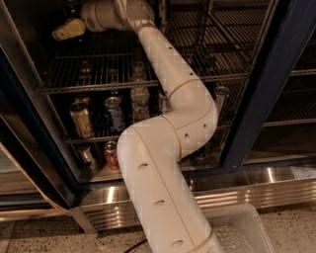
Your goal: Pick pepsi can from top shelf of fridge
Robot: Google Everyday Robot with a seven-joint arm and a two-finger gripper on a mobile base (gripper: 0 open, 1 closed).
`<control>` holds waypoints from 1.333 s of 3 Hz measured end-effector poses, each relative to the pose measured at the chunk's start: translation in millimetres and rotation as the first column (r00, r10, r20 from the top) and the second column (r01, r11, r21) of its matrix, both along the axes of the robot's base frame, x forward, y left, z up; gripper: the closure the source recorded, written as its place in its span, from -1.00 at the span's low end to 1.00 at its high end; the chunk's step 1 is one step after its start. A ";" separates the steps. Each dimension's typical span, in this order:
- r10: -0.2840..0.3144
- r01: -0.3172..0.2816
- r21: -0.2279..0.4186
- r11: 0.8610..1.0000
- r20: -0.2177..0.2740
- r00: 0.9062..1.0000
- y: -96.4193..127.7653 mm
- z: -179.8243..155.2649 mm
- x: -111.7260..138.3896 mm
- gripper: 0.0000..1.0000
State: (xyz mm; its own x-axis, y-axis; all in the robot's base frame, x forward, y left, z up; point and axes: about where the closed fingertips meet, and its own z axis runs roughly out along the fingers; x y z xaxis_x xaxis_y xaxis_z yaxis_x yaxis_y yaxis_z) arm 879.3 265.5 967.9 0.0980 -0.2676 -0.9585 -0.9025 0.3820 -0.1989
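Jaws hover over the left end of the fridge's [279, 84] top shelf [94, 69]; spread or pressed, I cannot tell. The can [70, 7], dim, seems upright just beyond them.

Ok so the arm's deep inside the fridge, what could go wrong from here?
The gripper sits in the dark upper left corner, just above the wire shelf, and could snag a bar. I can't make out the pepsi can there, so a grab may miss. The arm bends in front of the bottle and blue can lower down, and could knock them over.
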 end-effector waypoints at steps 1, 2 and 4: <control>0.000 0.000 0.000 1.000 0.000 1.000 0.0 0.0 0.0 -0.61; 0.000 0.000 0.000 1.000 0.000 1.000 0.1 0.0 0.0 -0.15; 0.000 0.000 0.000 1.000 0.000 1.000 0.1 -0.1 0.0 0.75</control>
State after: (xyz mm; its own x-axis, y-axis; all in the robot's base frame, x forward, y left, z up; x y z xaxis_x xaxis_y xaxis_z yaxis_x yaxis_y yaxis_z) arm 879.3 265.6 967.9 0.0980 -0.2676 -0.9585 -0.9026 0.3819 -0.1988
